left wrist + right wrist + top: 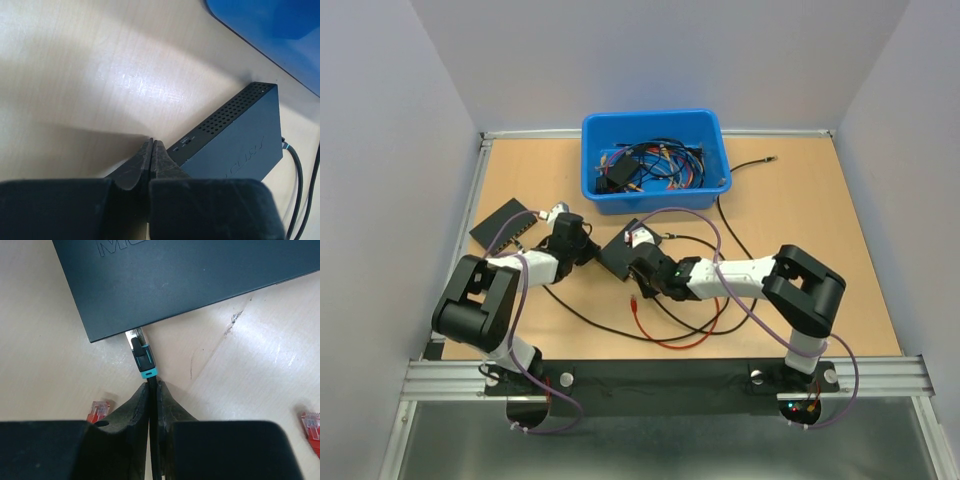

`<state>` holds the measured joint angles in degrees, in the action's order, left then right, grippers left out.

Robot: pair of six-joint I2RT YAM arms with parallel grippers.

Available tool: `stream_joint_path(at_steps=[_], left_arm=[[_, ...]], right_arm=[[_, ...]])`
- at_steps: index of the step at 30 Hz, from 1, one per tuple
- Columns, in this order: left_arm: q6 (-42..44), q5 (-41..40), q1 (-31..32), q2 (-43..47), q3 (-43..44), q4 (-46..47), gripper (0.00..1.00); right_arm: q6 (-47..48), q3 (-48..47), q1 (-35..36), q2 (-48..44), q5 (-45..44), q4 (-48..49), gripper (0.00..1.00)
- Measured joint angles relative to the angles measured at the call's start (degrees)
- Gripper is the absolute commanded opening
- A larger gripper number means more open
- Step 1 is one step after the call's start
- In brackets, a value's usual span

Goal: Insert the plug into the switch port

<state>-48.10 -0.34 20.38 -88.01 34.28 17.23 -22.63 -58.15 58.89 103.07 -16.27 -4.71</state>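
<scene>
The black switch [175, 280] lies on the table mid-scene [625, 252]. My right gripper [151, 386] is shut on a thin black cable, just behind its black-and-teal plug [143, 359], whose metal tip meets the switch's near edge. Two red-booted plugs lie loose on the table, one to the left of my right fingers [98, 411] and one at the right edge [312, 425]. The red cable [682, 338] loops in front of the switch. My left gripper [151, 142] is shut and empty, its tips on the table beside the switch's corner [240, 145].
A blue bin [655, 160] full of cables stands behind the switch and shows at the top right of the left wrist view [280, 25]. A second black box [505, 226] lies at the left. Black cables [735, 235] trail across the table's middle and right.
</scene>
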Motion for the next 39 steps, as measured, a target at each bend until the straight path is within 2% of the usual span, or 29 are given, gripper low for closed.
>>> stream_joint_path(at_steps=[12, 19, 22, 25, 26, 29, 33, 39], left_arm=[[-1.5, -3.4, 1.4, 0.0, -2.4, 4.5, 0.0], [-1.6, -4.3, 1.4, 0.0, -2.8, 5.3, 0.0], [-1.5, -4.4, 1.4, 0.0, -2.8, 5.3, 0.03], [-1.4, -4.2, 1.7, 0.1, -2.8, 5.1, 0.17], [-1.4, -3.7, 1.9, 0.2, -2.8, 4.8, 0.27], [-1.1, -2.5, 3.4, 0.9, -2.5, 3.7, 0.36], [-0.4, -2.1, 3.6, 1.7, -1.5, 0.7, 0.42], [0.9, -0.3, 2.0, 3.6, -1.1, -3.5, 0.45]], right_arm=[[0.3, -4.9, 0.0, 1.8, -0.7, -6.6, 0.02], [0.4, -6.2, -0.1, 3.1, -0.4, -7.4, 0.11], [0.4, -6.2, -0.1, 3.1, -0.2, -7.3, 0.21], [0.3, -6.0, -0.2, 3.2, 0.2, -5.9, 0.4], [0.0, -5.7, -0.3, 3.2, 0.2, -4.5, 0.49], [0.5, -4.7, -0.5, 2.9, 0.7, -2.1, 0.6], [0.6, -2.6, -0.5, 1.6, 1.1, -0.2, 0.67], [0.7, 0.2, -0.5, -3.3, 1.2, 1.6, 0.73]])
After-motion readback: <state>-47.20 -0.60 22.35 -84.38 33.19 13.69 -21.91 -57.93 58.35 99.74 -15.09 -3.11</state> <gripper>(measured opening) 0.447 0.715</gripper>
